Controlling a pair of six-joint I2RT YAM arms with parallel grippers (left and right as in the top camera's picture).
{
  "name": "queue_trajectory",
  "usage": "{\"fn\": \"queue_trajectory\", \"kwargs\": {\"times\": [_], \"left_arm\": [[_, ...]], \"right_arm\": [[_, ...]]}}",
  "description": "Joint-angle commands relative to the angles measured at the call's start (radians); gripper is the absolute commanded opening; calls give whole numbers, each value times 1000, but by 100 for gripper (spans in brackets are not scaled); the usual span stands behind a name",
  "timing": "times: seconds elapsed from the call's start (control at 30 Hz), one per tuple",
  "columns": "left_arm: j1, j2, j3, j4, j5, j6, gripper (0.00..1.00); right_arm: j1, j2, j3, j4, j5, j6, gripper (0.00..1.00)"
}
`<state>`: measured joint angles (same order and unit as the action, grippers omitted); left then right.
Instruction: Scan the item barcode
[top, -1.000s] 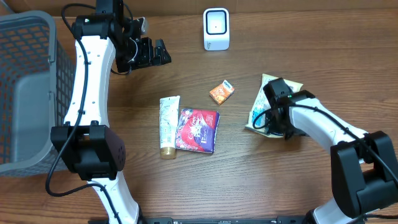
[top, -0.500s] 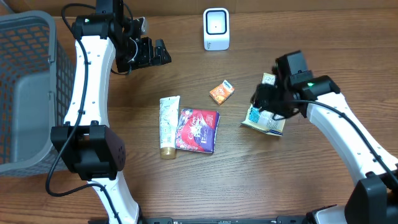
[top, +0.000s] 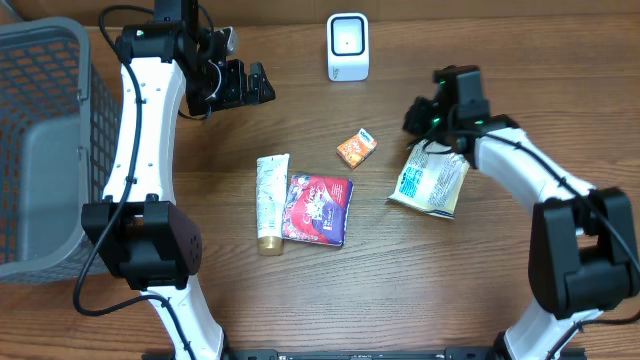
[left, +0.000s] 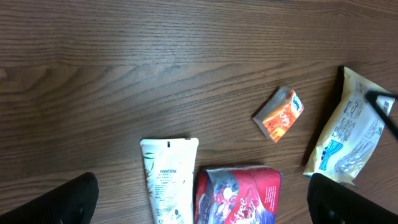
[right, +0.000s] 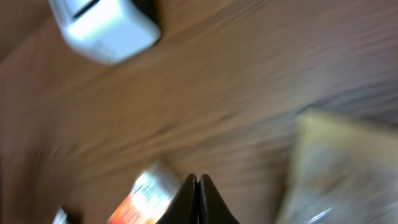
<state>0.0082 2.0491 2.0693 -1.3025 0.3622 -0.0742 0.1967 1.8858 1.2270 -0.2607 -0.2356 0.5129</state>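
The white barcode scanner (top: 347, 46) stands at the back middle of the table and shows blurred in the right wrist view (right: 102, 25). A cream snack bag (top: 432, 180) lies flat at the right. My right gripper (top: 418, 116) hovers just behind the bag's top edge, shut with nothing between its fingers; in its wrist view the gripper (right: 197, 186) has the bag (right: 339, 168) off to its right. My left gripper (top: 255, 85) hangs open at the back left, high above the table, holding nothing (left: 202, 208).
A small orange packet (top: 356, 148), a white Pantene tube (top: 270, 200) and a red pouch (top: 318, 208) lie mid-table, tube and pouch side by side. A grey mesh basket (top: 40, 150) fills the left edge.
My right gripper went from open over the bag to shut and moved back toward the scanner. The bag shifted and turned slightly and now lies free. The left arm has not moved.
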Motion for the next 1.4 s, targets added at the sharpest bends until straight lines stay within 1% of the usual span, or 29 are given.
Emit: {"fn": "queue_trajectory", "kwargs": {"times": [0.0,0.1,0.23,0.4,0.5,0.6,0.77,0.87,0.97,1.03,1.1,1.27,1.3,1.33,1.37], "left_arm": [[-3,-16,17,0,-7,14,100],[-3,-16,17,2,-6,14,100],[-3,-16,17,11,-6,14,100],[-3,-16,17,10,-6,14,100],[-3,-16,17,9,-6,14,100],[-3,-16,17,11,-6,14,100],[-3,-16,17,13,-6,14,100],[-3,-16,17,13,-6,14,100],[-3,-16,17,14,-6,14,100],[-3,-16,16,17,-6,14,100],[-3,-16,17,17,-6,14,100],[-3,-16,16,18,-7,15,100],[-3,-16,16,17,-7,15,100],[-3,-16,16,17,-7,15,100],[-3,-16,16,17,-7,15,100]], "right_arm": [[-68,24,19,62,18,3,4],[-88,52,19,98,20,3,4],[-89,103,19,145,69,3,4],[-89,168,20,165,89,-13,4],[-90,173,21,149,84,-40,4],[-89,170,48,66,55,-100,4],[-56,169,112,-146,-52,-218,4],[-27,169,115,-235,-59,-244,4],[2,169,115,-320,-93,-316,4],[24,169,115,-361,-128,-387,4],[48,167,115,-393,-132,-420,4],[89,103,119,-416,-134,-405,4],[90,79,126,-428,-134,-402,5],[91,47,140,-450,-134,-392,10],[90,13,157,-475,-134,-377,23]]}}
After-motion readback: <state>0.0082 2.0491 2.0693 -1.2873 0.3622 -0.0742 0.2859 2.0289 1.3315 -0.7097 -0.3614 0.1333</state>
